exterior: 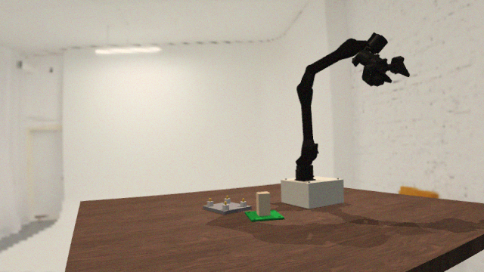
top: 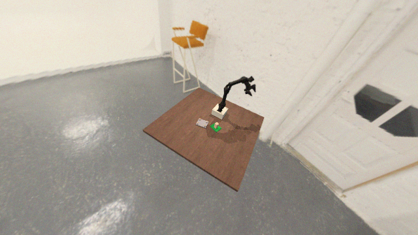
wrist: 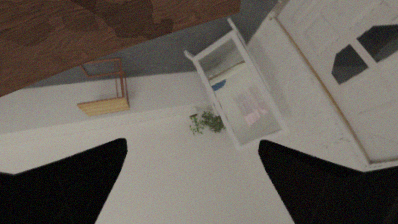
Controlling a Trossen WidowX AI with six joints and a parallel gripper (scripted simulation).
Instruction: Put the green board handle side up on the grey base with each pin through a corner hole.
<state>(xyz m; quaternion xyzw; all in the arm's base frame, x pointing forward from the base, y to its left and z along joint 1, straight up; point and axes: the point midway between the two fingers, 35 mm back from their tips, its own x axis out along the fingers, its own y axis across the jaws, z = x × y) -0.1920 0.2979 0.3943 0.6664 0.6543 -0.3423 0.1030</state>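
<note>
Base, grey and flat, sits at the left of the pair on our table [top: 183, 130] [exterior: 159, 242] [wrist: 100, 35], as we see it from outside; let us call it the grey base [top: 202, 123] [exterior: 218, 208]. We count four pale posts on it, each with a gold tip pointing up. Just beside it, to the right, we find the green board [top: 213, 129] [exterior: 277, 216], lying flat on the wood, off the posts, with its tan handle [top: 216, 125] [exterior: 263, 204] standing upright. Farther right we see the white block [top: 219, 113] [exterior: 295, 193] that carries our black arm [top: 224, 94] [exterior: 307, 117]. At the far right, we hold our claw [top: 253, 91] [exterior: 400, 78] [wrist: 195, 146] high above the tabletop, well apart from the board, its fingers released and spread wide, with nothing between them.
</note>
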